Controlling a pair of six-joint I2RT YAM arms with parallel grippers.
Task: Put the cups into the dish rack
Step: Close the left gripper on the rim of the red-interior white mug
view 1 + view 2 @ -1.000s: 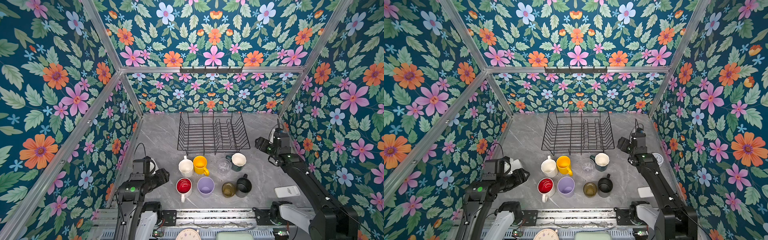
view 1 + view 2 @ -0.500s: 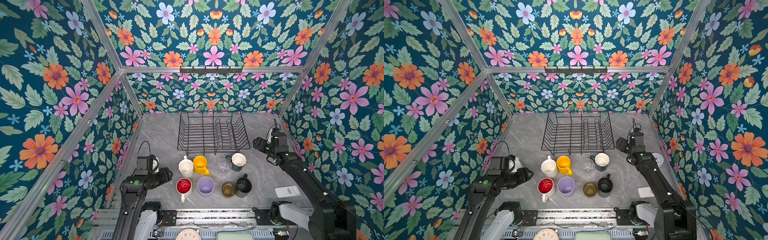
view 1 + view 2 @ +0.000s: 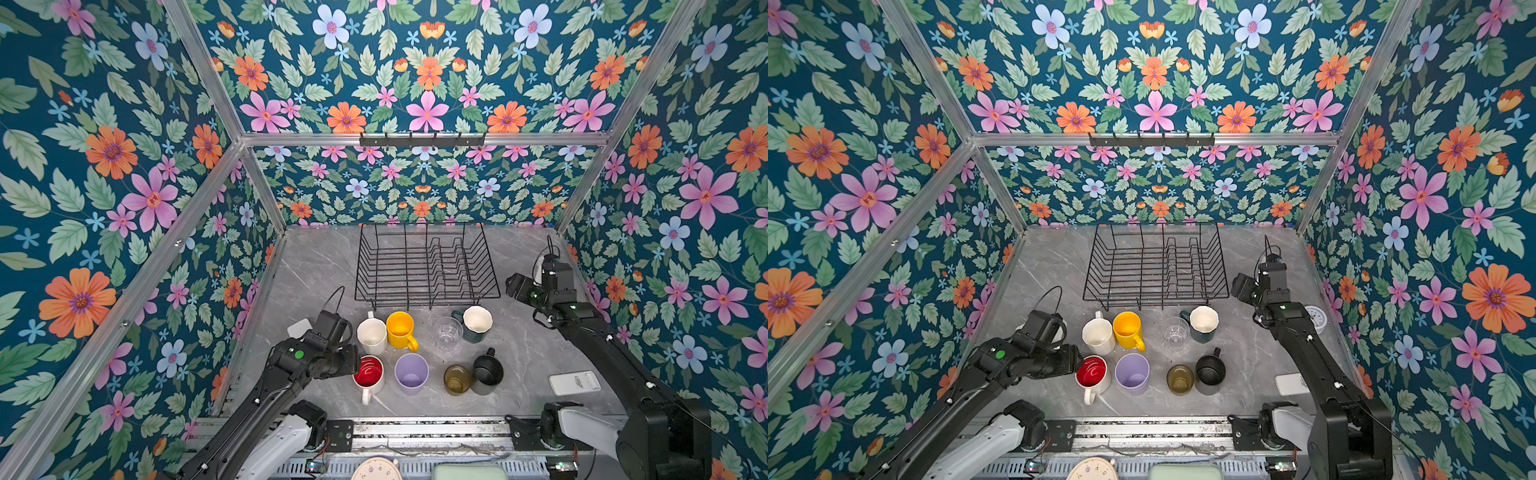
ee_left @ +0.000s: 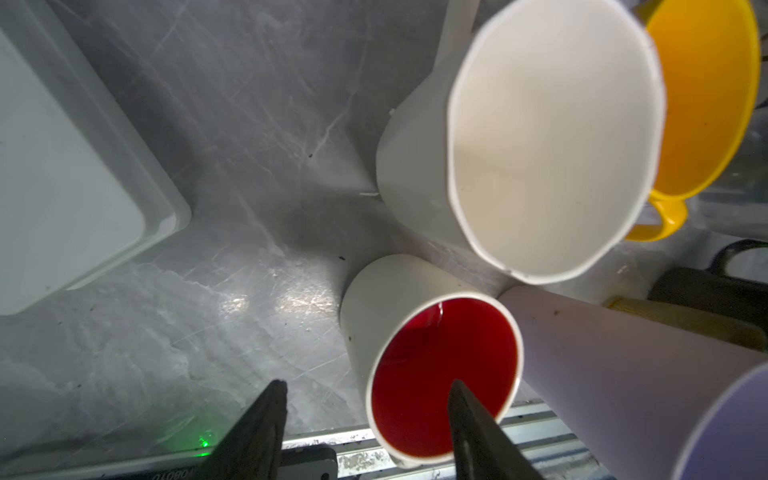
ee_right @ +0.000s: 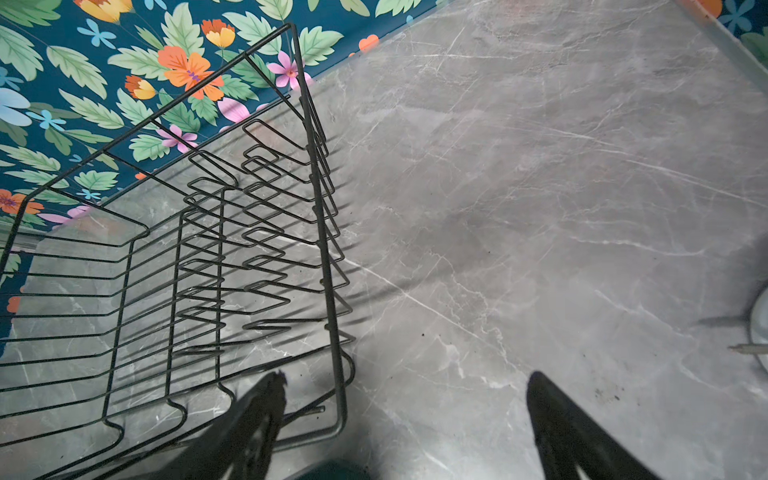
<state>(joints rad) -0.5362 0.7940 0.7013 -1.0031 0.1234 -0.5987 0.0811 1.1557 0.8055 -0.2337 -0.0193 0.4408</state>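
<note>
Found left tool [image 4: 365, 386] spread, straddling red-lined mug [image 4: 440, 353] wall near bench [image 3: 316, 266] front edge. Found right tool [image 5: 405, 378] spread, just beside dish rack [image 5: 318, 208].

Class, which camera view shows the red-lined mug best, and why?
The left wrist view: the red-lined mug is close and large, red lining and white wall clear, though its handle is hidden. Both top views show it small, with its handle. The right wrist view misses it.
</note>
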